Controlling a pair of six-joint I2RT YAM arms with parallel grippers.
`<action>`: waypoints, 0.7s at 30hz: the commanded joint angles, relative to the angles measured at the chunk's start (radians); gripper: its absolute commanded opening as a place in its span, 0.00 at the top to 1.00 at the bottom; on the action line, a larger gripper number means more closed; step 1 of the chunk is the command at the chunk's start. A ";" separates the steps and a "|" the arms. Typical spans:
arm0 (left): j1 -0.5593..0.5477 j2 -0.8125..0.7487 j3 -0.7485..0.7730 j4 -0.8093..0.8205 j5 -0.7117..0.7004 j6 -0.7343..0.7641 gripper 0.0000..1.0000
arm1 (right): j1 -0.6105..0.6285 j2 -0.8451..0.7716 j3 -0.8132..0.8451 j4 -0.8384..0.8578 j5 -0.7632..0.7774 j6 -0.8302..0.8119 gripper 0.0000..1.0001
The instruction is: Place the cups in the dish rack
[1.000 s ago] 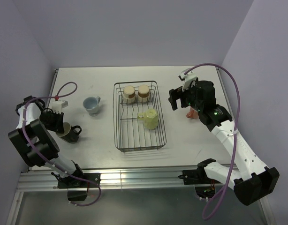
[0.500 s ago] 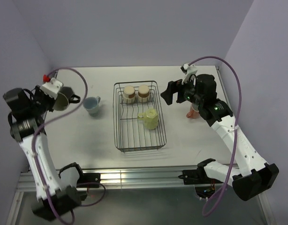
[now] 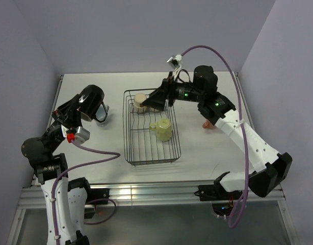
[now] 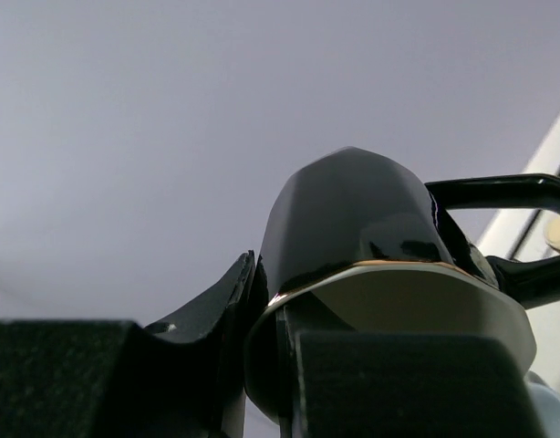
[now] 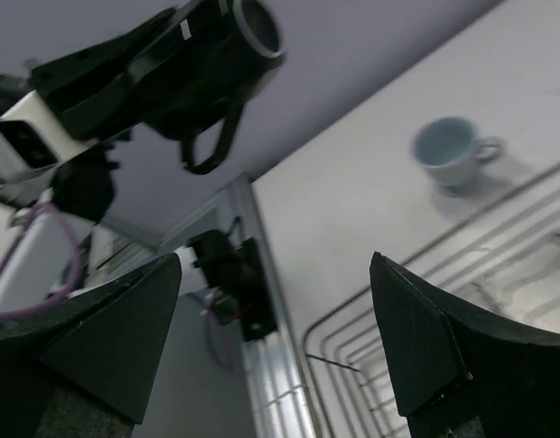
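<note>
black cup [image 3: 90, 99] lifted, white table [image 3: 207, 150], lilac walls [image 3: 146, 35]

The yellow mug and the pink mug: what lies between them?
In the top view, only the dish rack's right wire wall and a bare strip of table separate the yellow mug from the pink mug.
</note>
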 commanded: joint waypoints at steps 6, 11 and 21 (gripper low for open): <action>-0.015 -0.015 0.061 0.338 0.062 0.039 1.00 | 0.171 0.140 0.064 0.351 -0.208 0.268 0.09; -0.015 -0.020 0.066 0.346 0.062 0.049 1.00 | 0.212 0.252 0.149 0.529 -0.220 0.401 0.11; -0.015 -0.014 0.075 0.351 0.065 -0.004 1.00 | 0.289 0.379 0.271 0.503 -0.208 0.353 0.17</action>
